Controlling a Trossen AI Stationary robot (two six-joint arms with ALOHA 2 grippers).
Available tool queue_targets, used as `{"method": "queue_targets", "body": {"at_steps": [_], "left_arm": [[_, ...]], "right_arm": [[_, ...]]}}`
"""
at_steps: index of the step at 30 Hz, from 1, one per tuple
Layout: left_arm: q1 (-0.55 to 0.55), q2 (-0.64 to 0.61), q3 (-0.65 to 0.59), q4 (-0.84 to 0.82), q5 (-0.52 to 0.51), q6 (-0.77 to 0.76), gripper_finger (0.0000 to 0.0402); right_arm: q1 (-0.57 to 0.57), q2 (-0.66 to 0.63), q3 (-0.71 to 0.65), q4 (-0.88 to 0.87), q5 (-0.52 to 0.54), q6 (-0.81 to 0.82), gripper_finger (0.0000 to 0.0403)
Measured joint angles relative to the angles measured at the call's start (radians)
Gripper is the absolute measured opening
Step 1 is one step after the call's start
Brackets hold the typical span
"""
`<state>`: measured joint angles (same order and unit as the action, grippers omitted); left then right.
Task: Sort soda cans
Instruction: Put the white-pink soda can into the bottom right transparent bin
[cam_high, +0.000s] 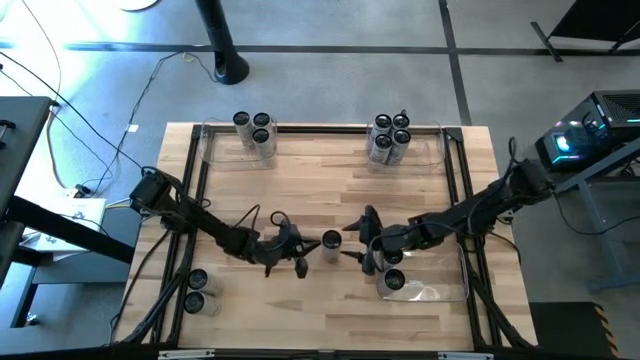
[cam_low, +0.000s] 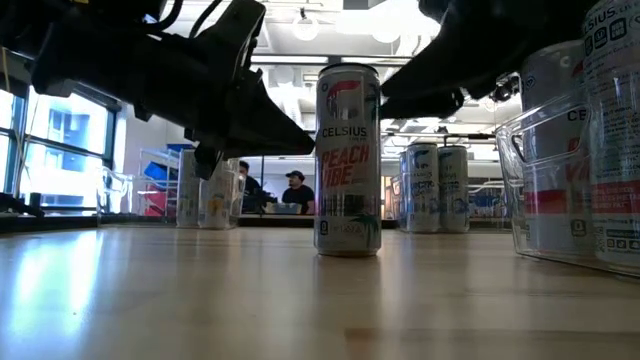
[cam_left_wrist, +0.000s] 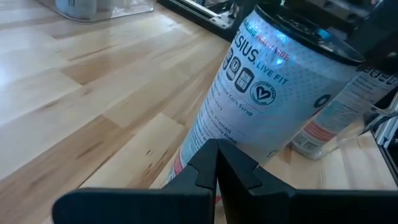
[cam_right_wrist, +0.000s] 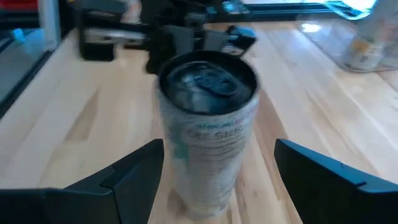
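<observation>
A lone Celsius can (cam_high: 331, 240) is standing upright on the bare wooden table (cam_high: 320, 185) near its middle, between the two grippers; its side is pale grey-white with "CELSIUS" and "PEACH VIBE" printed down it (cam_low: 348, 160), its top dark with a silvery rim (cam_right_wrist: 208, 84). The left gripper (cam_high: 301, 257) is sitting just beside the can with its fingers (cam_left_wrist: 216, 169) pressed together, gripping nothing. The right gripper (cam_high: 358, 243) is facing the can from the other side, fingers (cam_right_wrist: 134, 168) spread wide apart and flanking it; the can is standing free between them, untouched. The other cans are sitting in groups: three in the far-left clear bin (cam_high: 225, 148), four in the far-right clear bin (cam_high: 425, 152), two at the near-left edge (cam_high: 197, 291), one or more in the near-right clear bin (cam_high: 440, 290) under the right arm; exact count there unclear.
</observation>
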<state>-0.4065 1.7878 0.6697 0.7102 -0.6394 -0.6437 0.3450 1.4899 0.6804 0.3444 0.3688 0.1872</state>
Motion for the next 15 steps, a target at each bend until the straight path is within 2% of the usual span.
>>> {"method": "queue_targets", "body": {"at_steps": [3,8,15], "left_arm": [[-0.001,0.000,0.003,0.002,-0.005,0.001,0.0000],[0.001,0.000,0.030,-0.004,-0.014,0.046,0.0000],[0.000,0.000,0.066,0.004,-0.008,0.096,0.0000]], "right_arm": [[0.000,0.023,0.000,0.035,0.042,0.018,0.0302],[-0.004,0.031,0.000,0.071,0.042,0.016,0.0302],[-0.023,0.044,0.000,0.091,-0.008,0.016,0.0302]]}}
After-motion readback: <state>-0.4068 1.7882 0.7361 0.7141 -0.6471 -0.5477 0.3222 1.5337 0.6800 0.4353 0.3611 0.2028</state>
